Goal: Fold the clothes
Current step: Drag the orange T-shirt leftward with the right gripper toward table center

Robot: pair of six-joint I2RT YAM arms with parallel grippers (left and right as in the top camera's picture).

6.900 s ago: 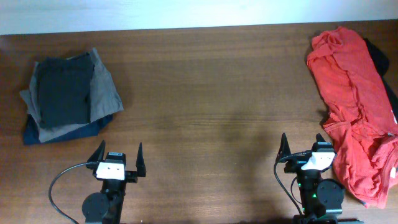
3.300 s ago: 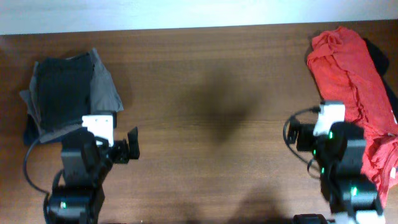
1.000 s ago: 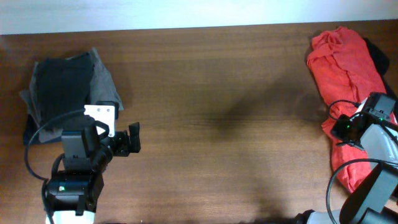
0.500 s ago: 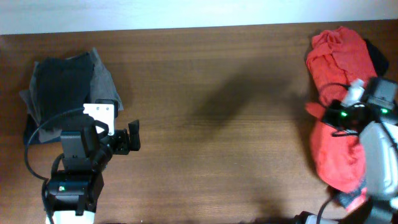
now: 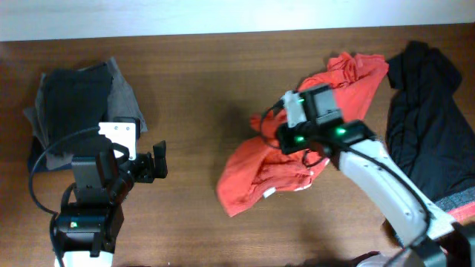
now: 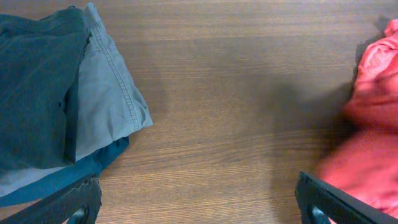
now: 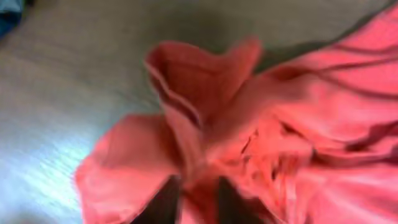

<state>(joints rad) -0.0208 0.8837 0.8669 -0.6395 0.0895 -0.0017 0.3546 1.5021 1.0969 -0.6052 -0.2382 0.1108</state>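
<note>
The red-orange T-shirt point(image 5: 256, 170) lies bunched in the middle of the table, trailing up to the right. My right gripper point(image 5: 273, 137) is over its upper left part. In the blurred right wrist view, red cloth point(image 7: 205, 112) fills the gap between the dark fingers of the gripper point(image 7: 198, 202), which is starting to open. The black garment point(image 5: 430, 133) lies spread at the far right, its grey-and-red hem point(image 5: 462, 202) by the edge. My left gripper point(image 5: 152, 167) point(image 6: 199, 211) stands wide open over bare wood, and the shirt's edge point(image 6: 373, 118) shows to its right.
A folded stack of dark and grey clothes point(image 5: 82, 111) point(image 6: 56, 106) sits at the back left, just beyond my left gripper. The wooden table point(image 5: 223, 81) ends at a pale wall along the back.
My right arm has swung left to the table's middle, dragging the red-orange shirt off the pile and uncovering the black garment. The left arm has risen a little.
</note>
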